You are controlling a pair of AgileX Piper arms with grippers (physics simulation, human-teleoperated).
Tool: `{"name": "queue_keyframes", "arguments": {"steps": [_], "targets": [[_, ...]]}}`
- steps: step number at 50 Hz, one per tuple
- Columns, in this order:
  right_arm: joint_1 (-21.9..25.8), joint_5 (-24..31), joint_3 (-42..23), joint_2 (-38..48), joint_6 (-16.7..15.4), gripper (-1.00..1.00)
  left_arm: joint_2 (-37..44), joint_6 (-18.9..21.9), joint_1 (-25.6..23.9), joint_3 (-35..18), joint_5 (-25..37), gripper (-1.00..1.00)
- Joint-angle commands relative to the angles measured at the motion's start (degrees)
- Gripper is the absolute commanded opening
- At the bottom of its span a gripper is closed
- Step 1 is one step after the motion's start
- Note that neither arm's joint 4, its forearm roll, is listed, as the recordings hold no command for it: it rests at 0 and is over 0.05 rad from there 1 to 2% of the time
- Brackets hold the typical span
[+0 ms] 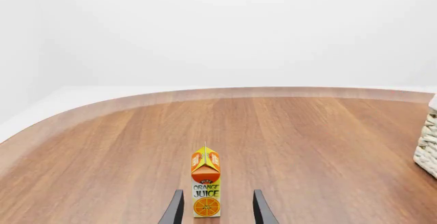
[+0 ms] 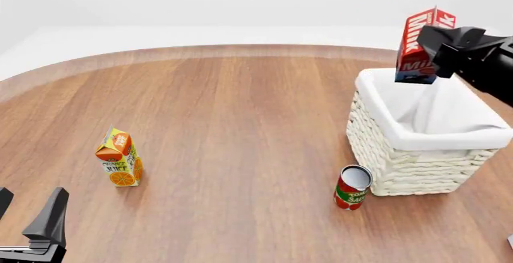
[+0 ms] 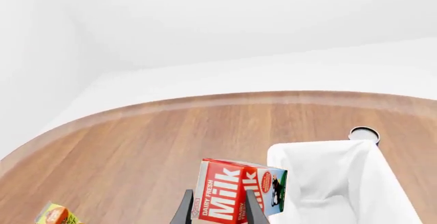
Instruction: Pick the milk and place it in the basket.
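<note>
Left gripper (image 2: 28, 218): low at the near table edge, jaws apart, nothing between them.
Orange juice carton (image 2: 119, 157): upright on the table (image 2: 240, 125), just ahead of the left jaws.
Tomato can (image 2: 352, 187): upright, just beside the basket's near wall.
Basket (image 2: 400, 155): directly under the right jaws.
Milk (image 2: 421, 45): held aloft above the basket's far rim, seemingly tilted.
Right gripper (image 3: 216, 206): jaws clamped on the milk.
</note>
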Motion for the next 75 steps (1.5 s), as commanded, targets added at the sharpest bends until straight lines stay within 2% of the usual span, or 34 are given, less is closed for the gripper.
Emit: {"name": "queue_keyframes", "arguments": {"steps": [1,23,43,75], "targets": [[-1.84,-1.09,-1.22,0.58,0.12,-1.00,0.00,0.00,0.00,0.00,0.00,1.00],[-4.16,-4.67,0.10,3.96,0.70,-1.00,0.00,0.00,0.00,0.00,0.00,1.00],[-7.65,-9.03,3.97,6.06,1.56,-1.00,0.00,0.00,0.00,0.00,0.00,1.00],[-10.49,-15.13,7.98,11.04,2.47,-1.00,0.00,0.00,0.00,0.00,0.00,1.00]]}}
